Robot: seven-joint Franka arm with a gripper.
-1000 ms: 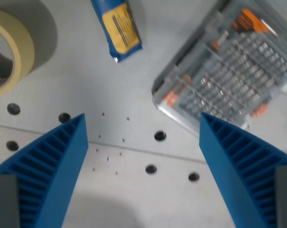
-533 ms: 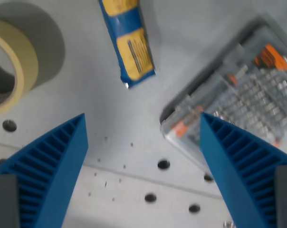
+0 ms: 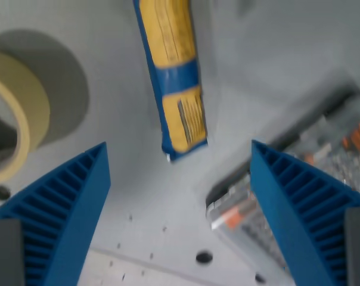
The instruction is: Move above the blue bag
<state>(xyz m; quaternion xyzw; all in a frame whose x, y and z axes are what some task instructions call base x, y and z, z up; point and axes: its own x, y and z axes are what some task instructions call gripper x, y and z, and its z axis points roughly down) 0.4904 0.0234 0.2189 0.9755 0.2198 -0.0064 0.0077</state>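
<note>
The blue bag [image 3: 174, 77] is a long blue packet with yellow panels, lying flat on the grey table and running from the top edge down to the middle of the wrist view. My gripper [image 3: 180, 208] hangs open above the table. Its ribbed blue fingers [image 3: 61, 208] stand far apart at the lower left and lower right with nothing between them. The bag's near end lies just ahead of the gap between the fingers, a little left of centre.
A roll of beige masking tape [image 3: 13, 137] lies at the wrist view's left. A clear plastic case of screwdriver bits [image 3: 299, 185] with orange parts sits at the right, partly behind the right finger. Small holes [image 3: 204, 257] dot the table near the bottom.
The camera has moved forward over the table. The bag, tape and case have all slid down the view, and more of the bag's length shows now. The fingers stay equally wide apart.
</note>
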